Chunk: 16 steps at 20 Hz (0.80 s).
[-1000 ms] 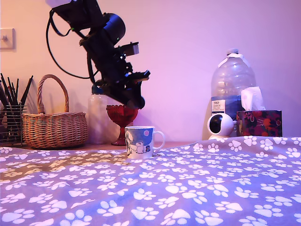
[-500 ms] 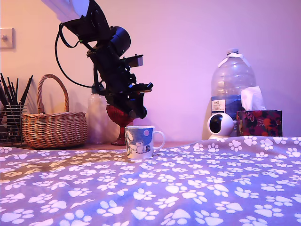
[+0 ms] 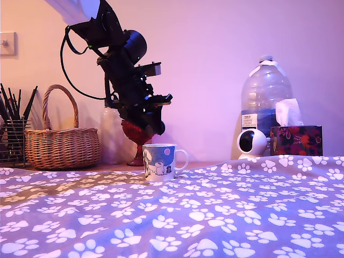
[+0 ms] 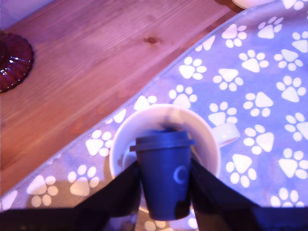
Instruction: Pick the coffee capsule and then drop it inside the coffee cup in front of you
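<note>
Paw-print cloth [image 3: 215,215] is shown draped over a wooden table [image 4: 96,62] against a plain wall, with the coffee cup [image 3: 159,162] standing near the cloth's far edge. Behind the cup, a red goblet [image 3: 138,137] is seen, and at the exterior view's left a wicker basket [image 3: 62,145] and a wire pen holder [image 3: 12,141] are placed. At the exterior view's right, a large water bottle [image 3: 266,102], a small round camera [image 3: 251,143] and a tissue box [image 3: 296,140] are grouped, well apart from the cup.

The gripper [image 4: 163,185] is shown pinching the coffee capsule [image 4: 164,173] between its two fingers [image 4: 122,190], flanged rim away from the wrist. In the wrist view the capsule is seen framed against the cup's white opening, held above it and not touching it.

Compared with the exterior views of one second and half a second ago, the arm is seen to have been brought lower and toward the cup, then nearly halted; its tip now hangs just above and slightly behind the cup's rim. The cup itself is unmoved.

The carry is therefore judged essentially finished. Only the release is left, and the alignment appears sufficient for the capsule to fall inside, provided it is not tipped against the rim.
</note>
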{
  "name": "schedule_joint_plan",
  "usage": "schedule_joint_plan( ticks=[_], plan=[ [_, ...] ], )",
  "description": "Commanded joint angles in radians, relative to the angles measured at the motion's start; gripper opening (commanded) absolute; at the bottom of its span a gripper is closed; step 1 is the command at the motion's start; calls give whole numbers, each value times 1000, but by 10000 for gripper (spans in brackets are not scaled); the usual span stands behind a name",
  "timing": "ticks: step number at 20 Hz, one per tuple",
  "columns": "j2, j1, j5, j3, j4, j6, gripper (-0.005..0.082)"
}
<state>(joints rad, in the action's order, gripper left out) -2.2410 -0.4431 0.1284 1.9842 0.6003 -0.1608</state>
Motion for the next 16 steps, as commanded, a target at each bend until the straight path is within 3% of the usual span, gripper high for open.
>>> schedule_joint_plan(
  ticks=[1, 16],
  plan=[
    [-62, 3, -4, 13, 3, -5, 128],
    [-67, 3, -3, 13, 12, -4, 128]
  ],
)
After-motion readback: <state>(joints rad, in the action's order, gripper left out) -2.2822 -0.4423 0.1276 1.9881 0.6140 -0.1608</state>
